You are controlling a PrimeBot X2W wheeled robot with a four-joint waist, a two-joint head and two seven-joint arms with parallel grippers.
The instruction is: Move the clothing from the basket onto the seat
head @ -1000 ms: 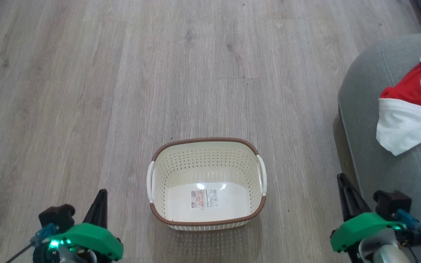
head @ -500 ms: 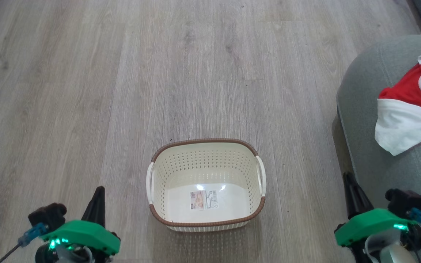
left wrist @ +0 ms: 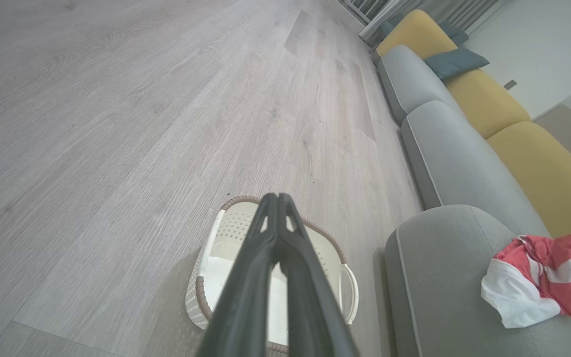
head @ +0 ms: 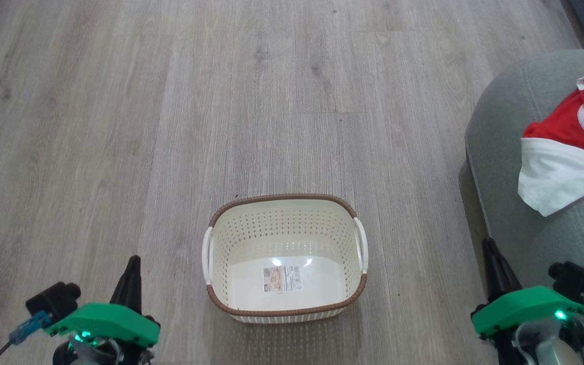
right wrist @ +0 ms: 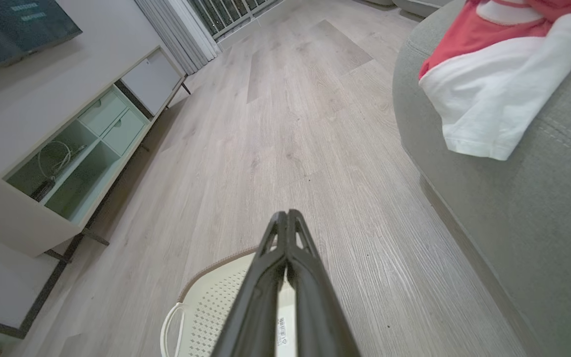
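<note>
The cream basket with a brown rim stands on the wood floor with nothing but a label sticker on its bottom; it shows too in the left wrist view and the right wrist view. The red and white clothing lies bunched on the grey-green seat at the right, also in the left wrist view and the right wrist view. My left gripper is shut and holds nothing, left of the basket. My right gripper is shut and holds nothing, beside the seat's edge.
A long sofa with grey and yellow cushions runs along the wall beyond the seat. A low TV cabinet with open shelves stands across the floor. Bare wood floor stretches ahead of the basket.
Both grippers have shifted in the head view, the left one slightly leftward and the right one slightly rightward. The basket and clothing have stayed put.
</note>
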